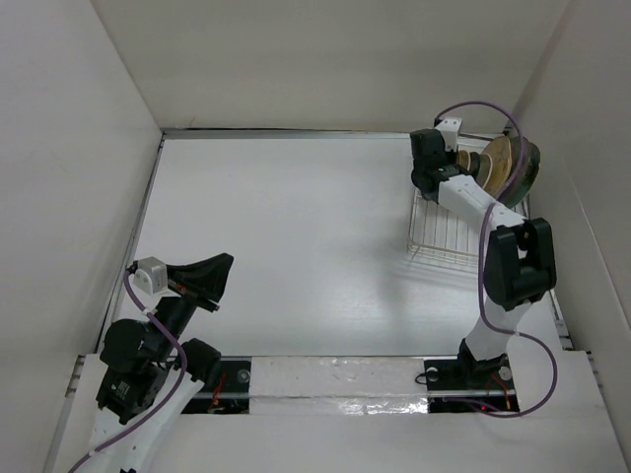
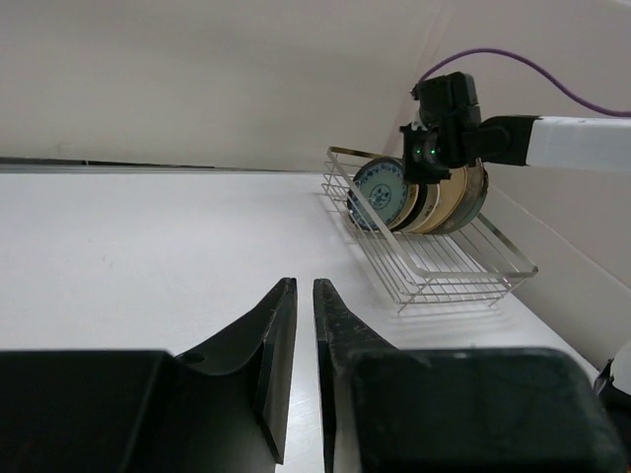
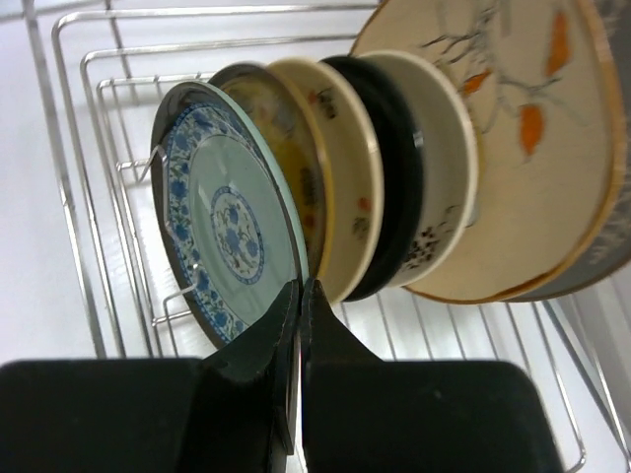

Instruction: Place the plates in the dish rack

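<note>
Glossy round plates (image 3: pixel 434 158) stand on edge in the wire rack (image 1: pixel 439 236), far right corner; the rearmost one is cropped. Right gripper (image 3: pixel 299 293) pinches the rim of the teal plate (image 3: pixel 232 232); left gripper (image 2: pixel 304 288) closed, empty.

A bare white tabletop (image 1: pixel 296 246) sits boxed in by plain white walls (image 1: pixel 325 59), with a glossy white strip (image 1: pixel 335 379) along its near edge.
</note>
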